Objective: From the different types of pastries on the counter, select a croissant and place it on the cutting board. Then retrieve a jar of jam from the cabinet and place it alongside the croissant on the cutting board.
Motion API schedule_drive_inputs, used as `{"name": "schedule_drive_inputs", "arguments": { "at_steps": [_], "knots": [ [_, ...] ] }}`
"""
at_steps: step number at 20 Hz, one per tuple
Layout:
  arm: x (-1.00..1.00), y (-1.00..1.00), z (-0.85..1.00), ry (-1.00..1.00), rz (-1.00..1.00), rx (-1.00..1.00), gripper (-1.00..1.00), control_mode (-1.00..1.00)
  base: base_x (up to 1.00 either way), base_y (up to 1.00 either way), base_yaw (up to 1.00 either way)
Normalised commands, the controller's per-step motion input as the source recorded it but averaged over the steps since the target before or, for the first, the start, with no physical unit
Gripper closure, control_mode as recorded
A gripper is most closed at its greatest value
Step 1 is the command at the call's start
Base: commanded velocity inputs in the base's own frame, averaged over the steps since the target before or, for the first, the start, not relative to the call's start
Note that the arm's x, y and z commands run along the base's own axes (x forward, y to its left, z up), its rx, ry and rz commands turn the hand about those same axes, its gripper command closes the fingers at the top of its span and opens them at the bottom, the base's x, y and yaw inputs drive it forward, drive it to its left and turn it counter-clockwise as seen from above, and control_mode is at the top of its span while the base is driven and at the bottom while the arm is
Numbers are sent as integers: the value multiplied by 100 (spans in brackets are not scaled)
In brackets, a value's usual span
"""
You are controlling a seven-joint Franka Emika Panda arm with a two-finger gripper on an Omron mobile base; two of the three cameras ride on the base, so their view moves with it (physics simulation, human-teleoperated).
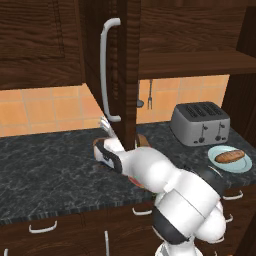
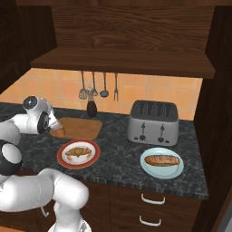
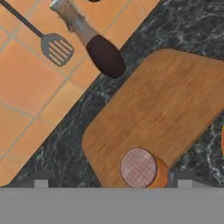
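Jar of jam [image 3: 143,169] at cutting board [image 3: 166,105] corner edge, between released claw [image 3: 113,180] fingertips, board beyond bare.

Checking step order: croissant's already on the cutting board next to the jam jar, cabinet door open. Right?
Not quite. The croissant lies on the red-rimmed plate in front of the cutting board, as the right base view shows. The jam jar does stand on the board's edge, between the pincer fingers, and the cabinet door is open.

Glossy white rounded arm [image 1: 185,200] segments with black joint bands and a grey-trimmed wrist.
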Motion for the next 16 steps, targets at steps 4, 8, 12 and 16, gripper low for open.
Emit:
{"name": "schedule_drive_inputs", "arguments": {
  "at_steps": [4,8,12,16],
  "knots": [
    [3,-17,13,40,-1,2,-100,-100,0,0,0],
    [-28,-31,-8,1,-1,0,-100,-100,0,0,0],
    [-88,-95,-12,0,0,0,-100,-100,0,0,0],
    [-100,-88,-20,0,-3,5,-100,-100,0,0,0]
  ]
}}
